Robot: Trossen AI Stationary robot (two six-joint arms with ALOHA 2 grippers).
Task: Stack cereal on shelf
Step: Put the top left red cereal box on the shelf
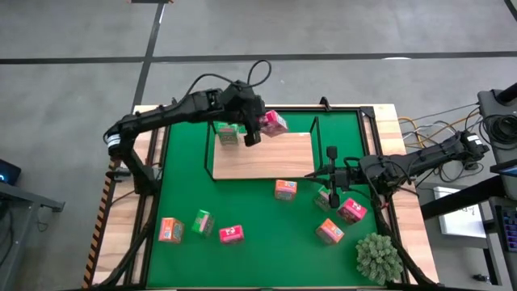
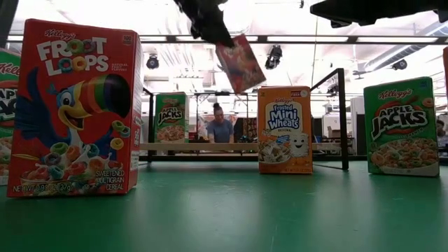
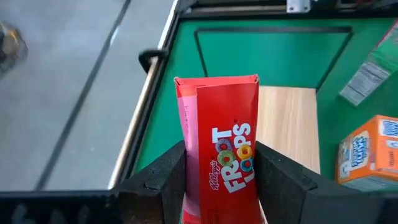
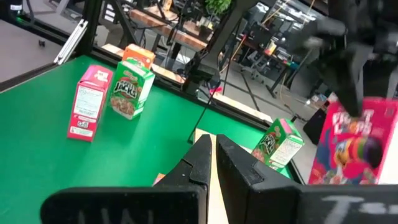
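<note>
**Inspector:** Where is the cereal at present?

**Onlooker:** One pink-red Froot Loops box (image 3: 221, 149) is clamped between the left gripper (image 1: 252, 129) fingers and hangs tilted above the far end of the shelf (image 1: 266, 158), clear of the board. I judge it is held high so it can pass over the wire frame before lowering.

**Inspector:** What is already on the shelf?

**Onlooker:** A green Apple Jacks box (image 1: 227, 132) stands at the far left corner, just beside the carried box.

**Inspector:** And the rest?

**Onlooker:** Seven boxes lie scattered on the green mat (image 1: 186, 186), an orange box (image 1: 285, 189) nearest the shelf's front edge.

**Inspector:** The other arm?

**Onlooker:** The right gripper (image 1: 331, 174) waits at the shelf's right end, fingers pressed together on nothing.
</note>
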